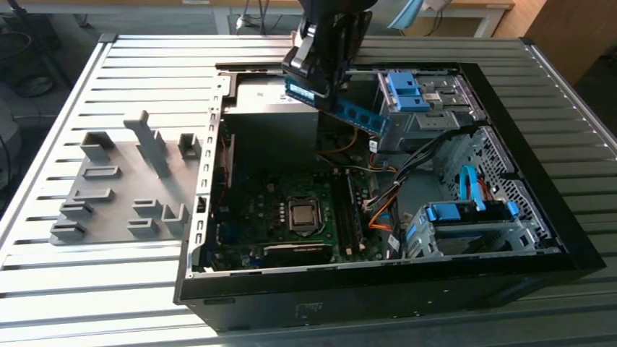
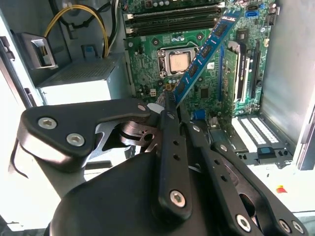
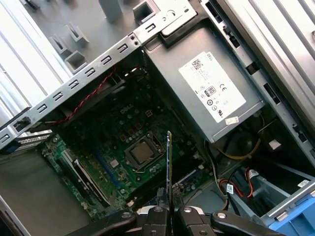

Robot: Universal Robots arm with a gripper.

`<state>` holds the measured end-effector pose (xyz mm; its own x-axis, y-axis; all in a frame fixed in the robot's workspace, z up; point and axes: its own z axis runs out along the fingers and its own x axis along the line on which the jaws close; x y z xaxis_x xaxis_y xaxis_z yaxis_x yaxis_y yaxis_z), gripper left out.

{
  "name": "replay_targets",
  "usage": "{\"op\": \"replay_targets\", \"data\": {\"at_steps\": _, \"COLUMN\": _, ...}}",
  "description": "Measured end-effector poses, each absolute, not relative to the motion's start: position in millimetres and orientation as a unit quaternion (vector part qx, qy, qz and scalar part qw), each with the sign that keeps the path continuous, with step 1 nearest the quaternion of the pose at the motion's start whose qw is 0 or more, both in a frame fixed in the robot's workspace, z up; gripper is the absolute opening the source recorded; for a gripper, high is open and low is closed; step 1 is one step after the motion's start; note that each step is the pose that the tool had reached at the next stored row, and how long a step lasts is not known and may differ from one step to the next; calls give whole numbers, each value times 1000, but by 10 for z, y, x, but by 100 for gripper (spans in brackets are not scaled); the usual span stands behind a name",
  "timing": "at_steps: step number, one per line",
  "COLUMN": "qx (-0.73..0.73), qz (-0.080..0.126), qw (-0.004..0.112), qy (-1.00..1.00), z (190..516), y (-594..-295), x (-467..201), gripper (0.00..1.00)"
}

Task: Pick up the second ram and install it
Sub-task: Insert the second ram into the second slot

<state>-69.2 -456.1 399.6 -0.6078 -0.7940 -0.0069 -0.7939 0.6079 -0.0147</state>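
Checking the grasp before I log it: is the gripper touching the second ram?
Touching. In the second wrist view the gripper clamps the second ram; the first wrist view shows the stick edge-on, pinched between its fingertips.

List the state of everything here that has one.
ram, gripped near its middle, tilted, held over the case, not seated.
gripper, shut on the ram.
case, lying on its side, open.
CPU, exposed, nothing mounted on it.

Claw pinched closed, wrist tilted downward.
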Motion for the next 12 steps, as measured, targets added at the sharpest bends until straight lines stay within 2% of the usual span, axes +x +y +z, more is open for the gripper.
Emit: {"op": "replay_targets", "data": {"at_steps": 12, "qx": -417, "qz": -5, "qw": 6, "qy": 909, "z": 3995, "y": -4561, "x": -692, "gripper": 14}}
